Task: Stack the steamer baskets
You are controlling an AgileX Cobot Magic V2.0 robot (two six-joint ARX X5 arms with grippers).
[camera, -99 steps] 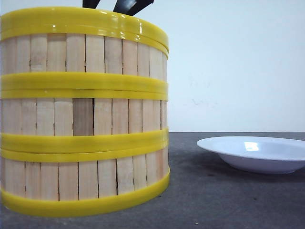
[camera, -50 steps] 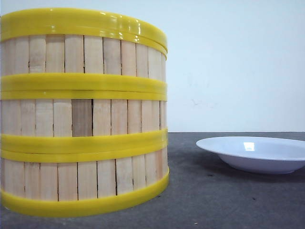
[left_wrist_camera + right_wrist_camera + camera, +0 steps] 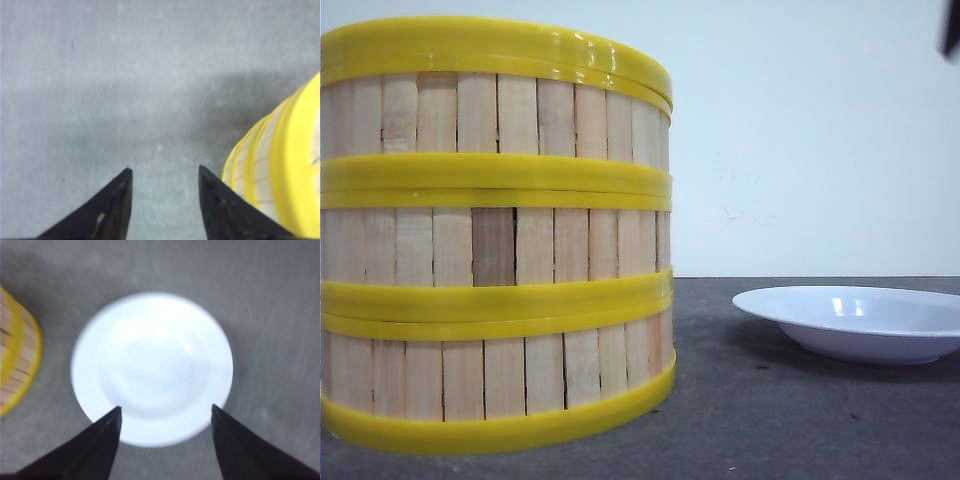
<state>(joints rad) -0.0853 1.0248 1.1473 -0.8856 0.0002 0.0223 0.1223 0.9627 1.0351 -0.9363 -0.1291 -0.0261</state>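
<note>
Change: black pincer tips seen above the steamer baskets (image 3: 495, 235) a second ago are gone — stack stands complete.
Left pincer (image 3: 162, 175): open, empty — stack just beside it.
Right pincer (image 3: 165, 412): open, over the plate (image 3: 152, 367).

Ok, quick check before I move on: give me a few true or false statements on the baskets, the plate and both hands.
1. The three steamer baskets stand stacked in one column. True.
2. The white plate sits on top of the stack. False: it lies on the table, to the stack's right and apart from it.
3. The left hand is clamped on a basket. False: it is open and empty, beside the stack.
4. The right hand is open above the plate. True.
5. The plate holds food. False: it is empty.
</note>
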